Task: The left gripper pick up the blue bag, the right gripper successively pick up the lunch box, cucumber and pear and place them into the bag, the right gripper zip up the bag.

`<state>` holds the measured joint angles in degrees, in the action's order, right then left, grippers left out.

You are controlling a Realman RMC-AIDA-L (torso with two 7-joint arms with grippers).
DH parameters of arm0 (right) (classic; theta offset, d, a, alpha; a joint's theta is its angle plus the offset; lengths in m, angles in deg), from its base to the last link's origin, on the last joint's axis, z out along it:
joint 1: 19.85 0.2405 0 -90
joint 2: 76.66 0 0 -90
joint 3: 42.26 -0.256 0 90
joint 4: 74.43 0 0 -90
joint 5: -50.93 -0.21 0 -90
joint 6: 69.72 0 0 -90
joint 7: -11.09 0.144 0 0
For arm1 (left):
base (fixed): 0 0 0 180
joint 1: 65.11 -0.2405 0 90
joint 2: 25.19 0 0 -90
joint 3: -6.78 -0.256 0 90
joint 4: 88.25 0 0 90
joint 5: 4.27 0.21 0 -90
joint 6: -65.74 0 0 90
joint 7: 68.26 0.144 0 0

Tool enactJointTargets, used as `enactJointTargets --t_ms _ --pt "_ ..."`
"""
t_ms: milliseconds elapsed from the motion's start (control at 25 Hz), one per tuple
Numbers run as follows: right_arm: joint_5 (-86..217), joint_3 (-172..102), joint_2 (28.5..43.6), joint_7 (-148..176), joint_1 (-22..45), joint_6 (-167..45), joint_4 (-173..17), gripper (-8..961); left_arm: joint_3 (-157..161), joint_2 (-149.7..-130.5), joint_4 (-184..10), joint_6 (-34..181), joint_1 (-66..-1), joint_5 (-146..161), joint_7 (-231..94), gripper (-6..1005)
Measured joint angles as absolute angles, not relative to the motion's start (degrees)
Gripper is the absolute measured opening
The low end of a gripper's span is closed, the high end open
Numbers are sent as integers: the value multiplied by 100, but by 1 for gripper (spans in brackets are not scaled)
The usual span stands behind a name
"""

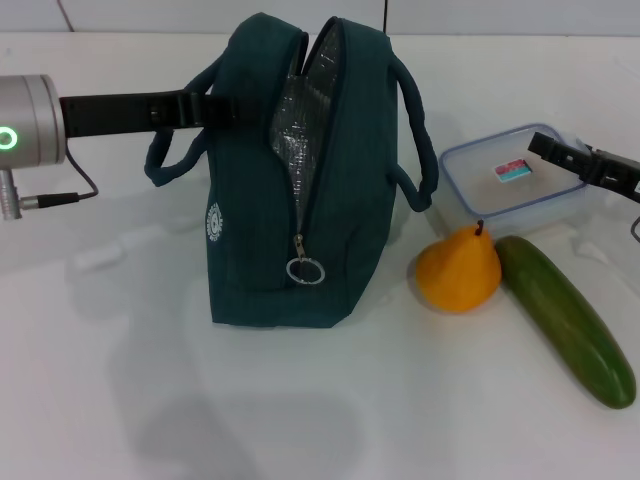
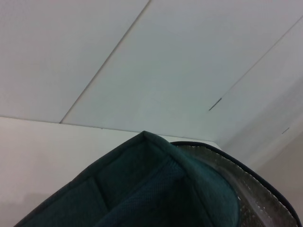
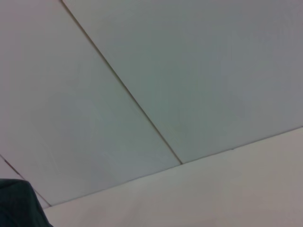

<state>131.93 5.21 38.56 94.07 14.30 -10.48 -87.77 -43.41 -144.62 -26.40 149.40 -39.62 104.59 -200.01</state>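
Only in the head view is the whole layout seen. The bag (image 1: 300,180) stands upright on the white counter (image 1: 120,380), its zipper open along the top and down the near end, with silver lining exposed; the ring pull (image 1: 305,270) hangs low on the near end. The inside of the bag is only partly visible from this angle, and whether it holds anything cannot be told. The left gripper (image 1: 210,108) reaches in from the left, level with the bag's left handle (image 1: 175,150); whether its jaws are spread or pinching something cannot be told. To the right of the bag, the pear (image 1: 458,270) and the cucumber (image 1: 565,318) lie on the counter, just beside each other. Behind them sits the lunch box (image 1: 510,185), with the right gripper (image 1: 560,152) over its far right corner; its jaws cannot be made out.

In the left wrist view, the bag's top edge (image 2: 156,189) and lining are shown close up against a wall. In the right wrist view, only wall, counter and a dark teal corner (image 3: 19,208) are seen.
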Motion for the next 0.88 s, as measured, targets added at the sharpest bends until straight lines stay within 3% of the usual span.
enactJointTargets --t_ms 880 --pt "13187 520 3848 9617 1389 -937 -8779 868 -4341 -14471 -2638 14865 -3954 10463 -19998 38"
